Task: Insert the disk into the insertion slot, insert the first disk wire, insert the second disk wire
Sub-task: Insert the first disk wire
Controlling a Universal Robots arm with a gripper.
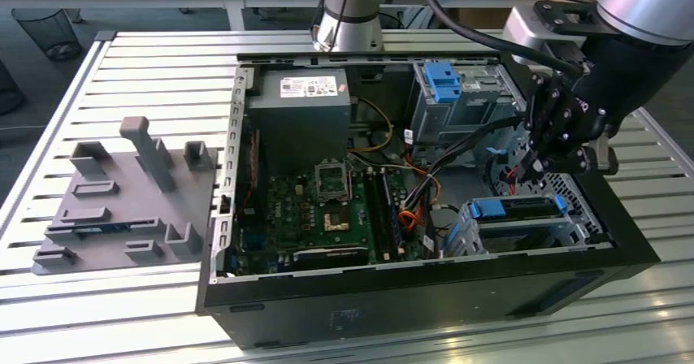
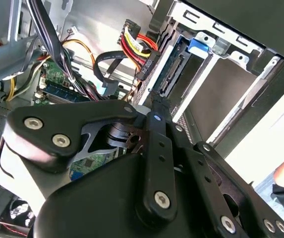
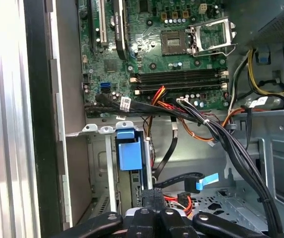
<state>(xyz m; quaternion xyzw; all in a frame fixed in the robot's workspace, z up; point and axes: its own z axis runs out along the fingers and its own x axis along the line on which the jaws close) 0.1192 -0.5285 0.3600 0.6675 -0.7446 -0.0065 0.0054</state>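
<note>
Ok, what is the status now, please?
Tool shut, close to the disk. Disk sits in the slot. Wire plug hangs beside, not plugged.

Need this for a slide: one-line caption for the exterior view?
Robot hand reaches into the open computer case near the disk seated in the insertion slot.

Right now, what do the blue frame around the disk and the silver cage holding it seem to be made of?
The disk's blue carrier looks like moulded plastic: uniform bright colour, soft sheen. The insertion slot looks like thin sheet metal, likely steel: silvery grey, bare, with folded edges.
</note>
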